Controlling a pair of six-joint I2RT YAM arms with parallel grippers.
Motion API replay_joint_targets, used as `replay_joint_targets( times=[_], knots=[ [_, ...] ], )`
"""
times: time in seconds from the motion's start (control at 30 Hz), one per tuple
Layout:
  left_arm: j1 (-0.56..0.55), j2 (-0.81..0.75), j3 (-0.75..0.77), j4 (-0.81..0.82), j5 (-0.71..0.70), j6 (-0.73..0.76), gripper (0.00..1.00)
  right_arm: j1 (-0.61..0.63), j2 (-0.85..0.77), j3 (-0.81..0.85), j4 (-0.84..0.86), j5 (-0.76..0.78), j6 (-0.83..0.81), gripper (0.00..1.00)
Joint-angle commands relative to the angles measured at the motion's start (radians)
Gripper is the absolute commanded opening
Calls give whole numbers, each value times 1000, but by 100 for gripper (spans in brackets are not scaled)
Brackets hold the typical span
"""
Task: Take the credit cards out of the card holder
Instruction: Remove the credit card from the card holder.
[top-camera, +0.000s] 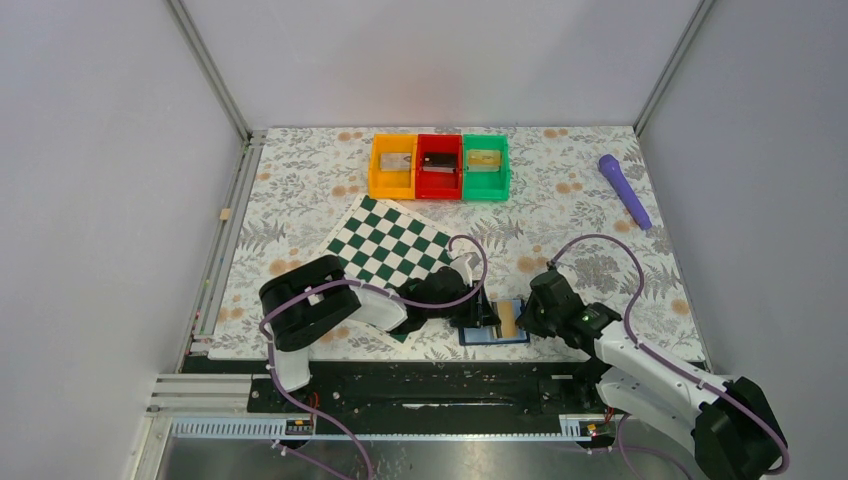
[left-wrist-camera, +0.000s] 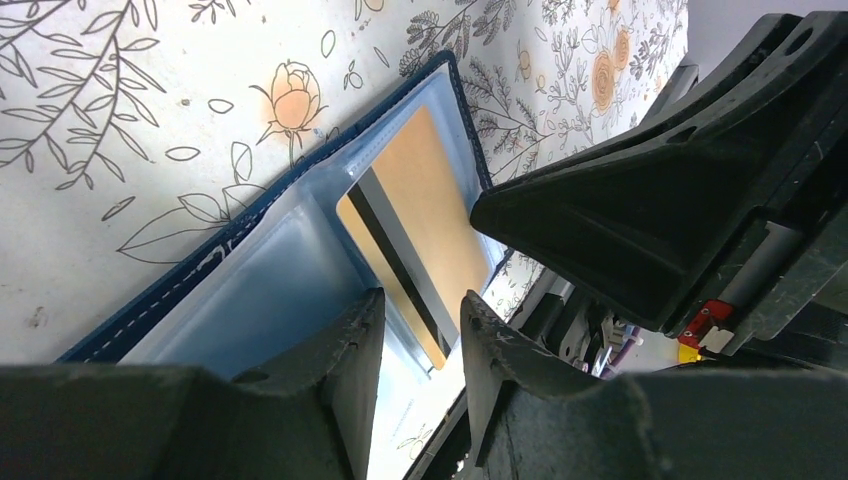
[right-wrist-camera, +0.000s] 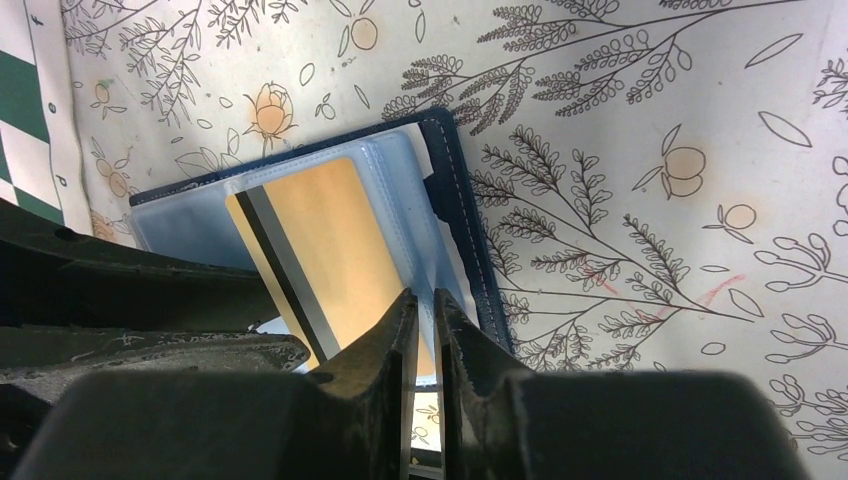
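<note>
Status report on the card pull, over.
Left gripper open, straddling striped end of credit card. Right gripper nearly shut at its plain edge, hold unconfirmed. Card holder open flat, card partly inside. Nothing in the way.

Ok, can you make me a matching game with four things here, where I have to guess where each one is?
Things:
1. card holder
2. chessboard
3. purple stick
4. green bin

Places:
A. lying alone at the far right
B. at the far side, right next to the red bin
C. lying open at the near edge, with a gold card showing
D. left of the middle, turned at a slant

Pairs: 1-C, 2-D, 3-A, 4-B
</note>
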Motion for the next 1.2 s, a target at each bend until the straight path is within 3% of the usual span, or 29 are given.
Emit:
replay_joint_targets(
  times=[0.0,0.3,0.53,0.9,1.17],
  knots=[
    [-8,-3,-18,71,-4,-8,33,-3,4,-44,1,-30,25,18],
    [-6,-11,-31,124,16,-26,22,-3,5,-59,11,-39,30,18],
    [-7,-16,-33,118,24,-37,0,-3,-3,-71,10,-22,40,17],
    [61,-57,-105,130,90,-96,0,-5,32,-56,13,5,35,17],
    [73,-97,-99,-6,96,-41,0,-5,83,-38,18,31,27,17]
  ],
)
